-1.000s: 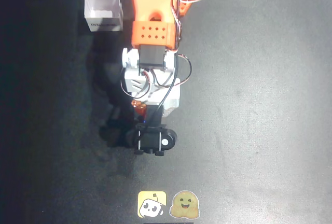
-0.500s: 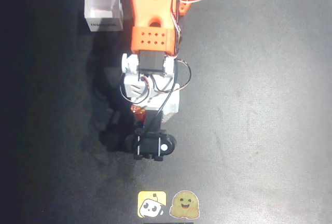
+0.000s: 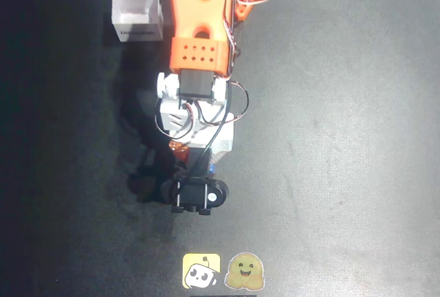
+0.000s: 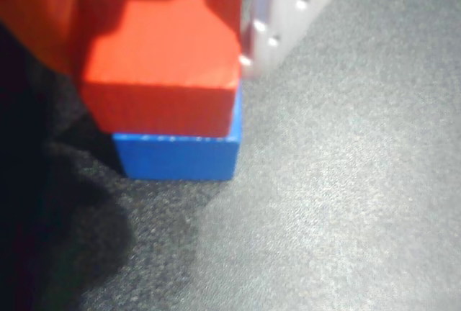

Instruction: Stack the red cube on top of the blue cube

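Note:
In the wrist view the red cube [image 4: 162,66] rests on top of the blue cube [image 4: 180,154], shifted a little to the left so it overhangs that side. My gripper [image 4: 155,1] is shut on the red cube, with an orange finger [image 4: 36,16] at its left and a white finger [image 4: 288,8] at its right. From overhead the arm covers both cubes; a sliver of the red cube [image 3: 180,151] and a speck of the blue cube [image 3: 214,168] peek out under the gripper [image 3: 192,159].
A white open box [image 3: 136,14] stands at the back left of the black table [image 3: 330,139]. Two stickers, a yellow one [image 3: 201,270] and a smiley one [image 3: 245,271], lie at the front edge. The arm's shadow falls to the left.
The wrist and gripper have shifted slightly left and toward the front edge, lowering over the cubes. The box and stickers have stayed put.

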You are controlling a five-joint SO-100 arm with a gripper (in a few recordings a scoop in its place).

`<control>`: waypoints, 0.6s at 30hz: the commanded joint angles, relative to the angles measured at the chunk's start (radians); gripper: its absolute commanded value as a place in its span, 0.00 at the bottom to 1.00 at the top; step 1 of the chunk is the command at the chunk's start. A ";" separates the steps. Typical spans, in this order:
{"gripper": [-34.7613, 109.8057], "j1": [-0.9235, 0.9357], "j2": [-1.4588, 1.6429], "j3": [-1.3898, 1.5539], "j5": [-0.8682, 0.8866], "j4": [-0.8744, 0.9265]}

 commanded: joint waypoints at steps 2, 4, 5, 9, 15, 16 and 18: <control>0.24 0.005 0.005 -0.038 -0.006 -0.009; 0.24 0.002 0.006 -0.038 -0.006 -0.009; 0.24 0.000 0.006 -0.038 -0.006 -0.009; 0.24 -0.002 0.009 -0.038 -0.006 -0.008; 0.24 -0.003 0.009 -0.038 -0.006 -0.008; 0.24 -0.003 0.009 -0.037 -0.005 -0.008; 0.26 -0.003 0.009 -0.035 -0.003 -0.006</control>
